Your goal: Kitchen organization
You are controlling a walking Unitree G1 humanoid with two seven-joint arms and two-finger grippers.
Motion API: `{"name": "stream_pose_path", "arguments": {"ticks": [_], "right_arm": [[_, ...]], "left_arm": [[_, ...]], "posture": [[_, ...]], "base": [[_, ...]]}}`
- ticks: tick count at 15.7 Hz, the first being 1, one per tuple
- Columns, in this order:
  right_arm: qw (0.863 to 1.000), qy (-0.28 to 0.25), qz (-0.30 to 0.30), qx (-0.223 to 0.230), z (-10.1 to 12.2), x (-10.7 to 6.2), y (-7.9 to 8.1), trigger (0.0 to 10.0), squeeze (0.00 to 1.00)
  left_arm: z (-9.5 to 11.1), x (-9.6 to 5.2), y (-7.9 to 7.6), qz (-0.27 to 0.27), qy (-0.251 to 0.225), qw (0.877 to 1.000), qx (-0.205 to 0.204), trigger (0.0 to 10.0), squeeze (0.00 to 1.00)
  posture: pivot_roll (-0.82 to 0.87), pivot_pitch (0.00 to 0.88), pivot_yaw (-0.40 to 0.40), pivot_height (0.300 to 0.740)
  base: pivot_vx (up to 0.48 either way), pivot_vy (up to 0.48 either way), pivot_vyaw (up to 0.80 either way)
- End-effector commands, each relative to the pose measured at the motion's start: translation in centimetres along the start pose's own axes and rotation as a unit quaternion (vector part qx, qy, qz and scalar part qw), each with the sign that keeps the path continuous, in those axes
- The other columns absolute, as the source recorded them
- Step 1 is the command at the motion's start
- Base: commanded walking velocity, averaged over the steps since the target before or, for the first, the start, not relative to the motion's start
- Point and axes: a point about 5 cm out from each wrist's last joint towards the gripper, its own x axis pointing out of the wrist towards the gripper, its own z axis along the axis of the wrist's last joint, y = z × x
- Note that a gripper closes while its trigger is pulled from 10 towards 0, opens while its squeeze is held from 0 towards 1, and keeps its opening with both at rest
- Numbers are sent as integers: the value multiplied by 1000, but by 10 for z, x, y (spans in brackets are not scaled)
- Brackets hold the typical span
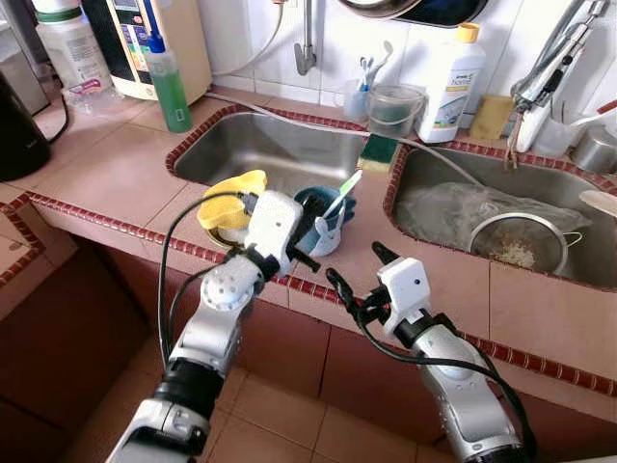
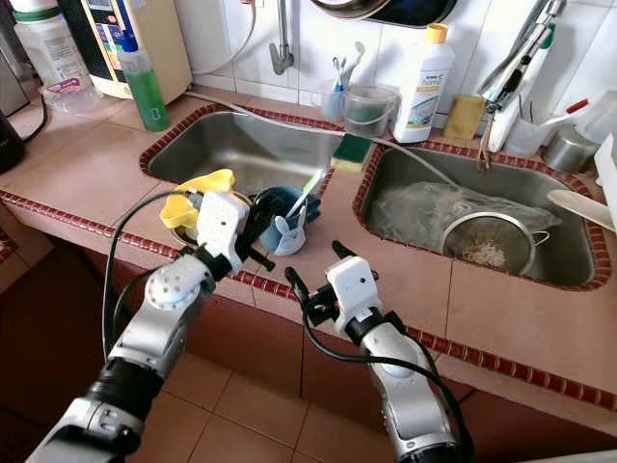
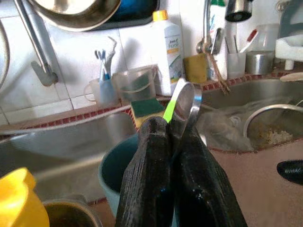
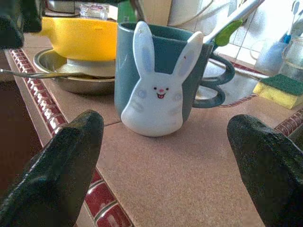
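Note:
A teal mug [image 1: 310, 204] with a white bunny face [image 4: 158, 90] stands on the tiled counter [image 1: 424, 260] between the two sinks. A white-and-green handle leans out of it. My left gripper [image 1: 310, 220] reaches over the mug, and in the left wrist view it [image 3: 173, 142] is shut on a spoon's handle [image 3: 169, 109] just below the metal bowl. My right gripper [image 1: 362, 267] hovers open at the counter's front edge, a short way from the mug and facing it [image 4: 165, 179].
A yellow cup [image 1: 231, 198] sits in a metal bowl [image 4: 75, 80] beside the mug. A green-yellow sponge [image 1: 379, 151] lies on the sink divider. The right sink [image 1: 578, 198] holds a strainer [image 1: 521, 246]. A green soap bottle [image 1: 169, 82] and a white bottle [image 1: 451, 87] stand behind.

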Motion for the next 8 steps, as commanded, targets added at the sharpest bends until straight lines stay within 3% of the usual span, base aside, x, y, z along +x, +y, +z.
{"name": "stream_pose_path", "arguments": {"ticks": [1, 8], "right_arm": [[1000, -2, 10, -4, 1, 2, 2, 10000, 0], [1000, -2, 16, -7, 1, 3, 4, 10000, 0]], "left_arm": [[3, 2, 2, -9, -3, 1000, 2, 10000, 0], [12, 5, 13, -35, -11, 999, 12, 10000, 0]], "posture": [[-77, 27, 31, 740], [-80, 17, 30, 740]], "base": [[0, 0, 0], [0, 0, 0]]}}
